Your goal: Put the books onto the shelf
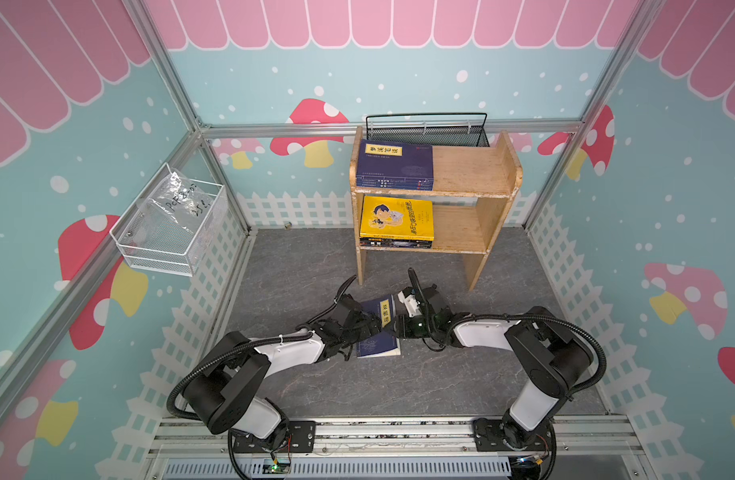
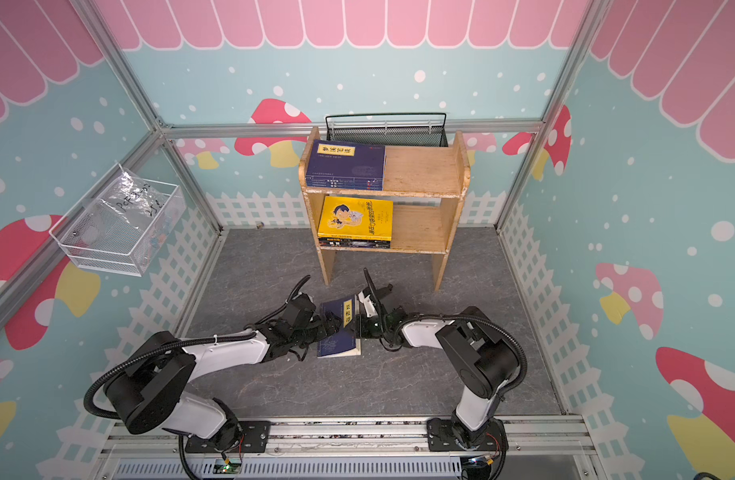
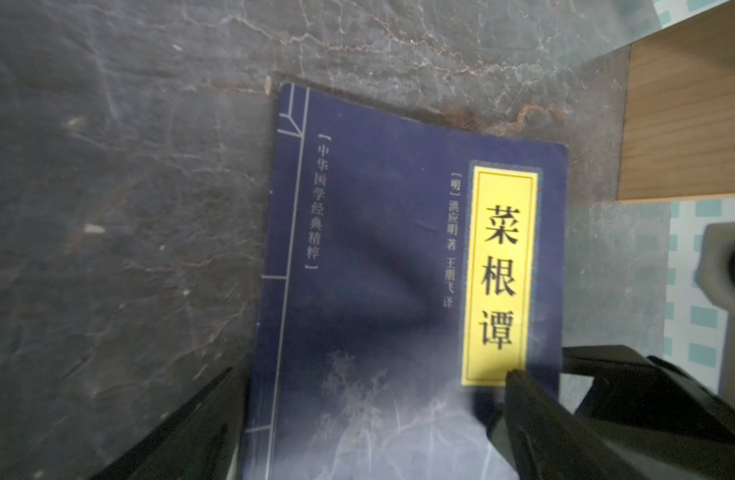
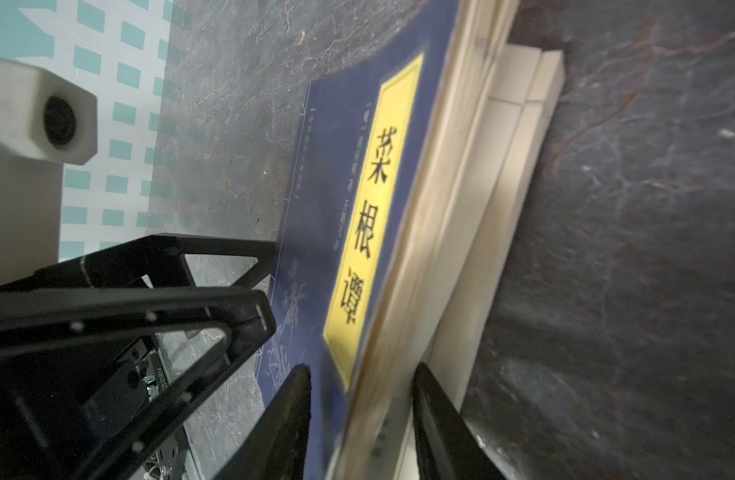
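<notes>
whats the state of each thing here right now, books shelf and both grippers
navy paperback with yellow title label: lying on the grey floor
left gripper: open, over its cover
right gripper: jaws straddle its page edge, grip unclear
light wooden two-tier shelf: upright, both tiers partly filled
navy book stack: flat on upper tier
bright yellow book: flat atop lower-tier stack

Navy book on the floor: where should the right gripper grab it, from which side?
Grip the navy book by the page edge beside the yellow label, from the robot's right, jaws straddling cover and pages. That edge looks lifted off the floor; the spine side lies flat.
</notes>
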Controlling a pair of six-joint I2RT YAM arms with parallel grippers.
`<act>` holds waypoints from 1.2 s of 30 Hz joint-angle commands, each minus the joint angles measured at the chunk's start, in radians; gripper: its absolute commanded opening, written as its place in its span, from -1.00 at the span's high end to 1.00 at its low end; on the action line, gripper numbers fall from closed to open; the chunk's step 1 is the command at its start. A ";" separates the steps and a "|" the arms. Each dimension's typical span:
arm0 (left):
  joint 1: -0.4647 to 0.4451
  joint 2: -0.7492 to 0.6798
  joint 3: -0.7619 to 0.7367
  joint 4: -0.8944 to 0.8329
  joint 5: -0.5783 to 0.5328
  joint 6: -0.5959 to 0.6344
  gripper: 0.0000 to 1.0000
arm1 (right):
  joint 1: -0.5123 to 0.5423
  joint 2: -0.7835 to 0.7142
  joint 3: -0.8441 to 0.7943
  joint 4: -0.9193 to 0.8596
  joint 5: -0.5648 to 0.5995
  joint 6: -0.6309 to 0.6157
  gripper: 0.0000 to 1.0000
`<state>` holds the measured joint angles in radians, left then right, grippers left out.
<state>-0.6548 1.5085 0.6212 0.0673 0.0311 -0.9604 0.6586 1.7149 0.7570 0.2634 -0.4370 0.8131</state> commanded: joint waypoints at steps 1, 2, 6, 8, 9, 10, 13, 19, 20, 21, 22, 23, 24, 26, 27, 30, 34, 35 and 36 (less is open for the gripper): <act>0.000 0.020 -0.024 0.022 0.039 -0.037 -0.96 | 0.020 -0.017 0.017 0.025 -0.039 0.023 0.24; 0.001 0.017 -0.024 0.021 0.038 -0.036 -0.96 | 0.021 -0.025 0.015 0.025 -0.038 0.028 0.26; 0.003 0.006 -0.029 0.019 0.032 -0.034 -0.96 | 0.021 -0.049 0.010 0.024 -0.030 0.040 0.25; 0.004 0.003 -0.031 0.020 0.032 -0.034 -0.96 | 0.021 -0.060 0.007 0.025 -0.033 0.047 0.14; 0.004 0.002 -0.031 0.020 0.032 -0.034 -0.96 | 0.021 -0.068 0.003 0.032 -0.038 0.053 0.09; 0.004 0.004 -0.031 0.022 0.032 -0.033 -0.96 | 0.021 -0.075 -0.001 0.049 -0.047 0.057 0.09; 0.006 0.005 -0.029 0.026 0.035 -0.034 -0.95 | 0.021 -0.093 -0.016 0.108 -0.082 0.082 0.06; 0.009 0.004 -0.033 0.032 0.036 -0.036 -0.95 | 0.022 -0.088 -0.040 0.199 -0.129 0.135 -0.02; 0.009 0.004 -0.034 0.032 0.035 -0.035 -0.95 | 0.021 -0.083 -0.051 0.223 -0.135 0.150 -0.03; 0.010 0.003 -0.035 0.034 0.035 -0.035 -0.95 | 0.021 -0.079 -0.059 0.244 -0.140 0.161 -0.03; 0.011 0.002 -0.037 0.035 0.037 -0.037 -0.95 | 0.021 -0.075 -0.065 0.256 -0.140 0.170 -0.03; 0.012 0.002 -0.037 0.036 0.037 -0.037 -0.95 | 0.021 -0.069 -0.069 0.262 -0.139 0.174 -0.03; 0.012 0.002 -0.038 0.037 0.037 -0.037 -0.95 | 0.021 -0.064 -0.072 0.265 -0.139 0.178 -0.01; 0.013 0.001 -0.040 0.038 0.037 -0.038 -0.95 | 0.021 -0.058 -0.075 0.266 -0.135 0.191 0.02; 0.014 0.000 -0.039 0.039 0.037 -0.040 -0.95 | 0.021 -0.057 -0.077 0.266 -0.134 0.197 0.03; 0.016 -0.001 -0.040 0.039 0.038 -0.040 -0.95 | 0.022 -0.054 -0.094 0.266 -0.120 0.235 0.08; 0.018 0.002 -0.040 0.045 0.041 -0.043 -0.95 | 0.022 -0.044 -0.140 0.285 -0.127 0.296 -0.04; 0.018 0.004 -0.038 0.046 0.042 -0.044 -0.95 | 0.020 -0.045 -0.161 0.317 -0.128 0.312 -0.09; 0.018 0.005 -0.038 0.048 0.043 -0.044 -0.95 | 0.019 -0.049 -0.175 0.340 -0.125 0.340 -0.11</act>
<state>-0.6342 1.5074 0.6022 0.1150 0.0452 -0.9852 0.6662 1.6539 0.6220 0.5259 -0.5400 1.0702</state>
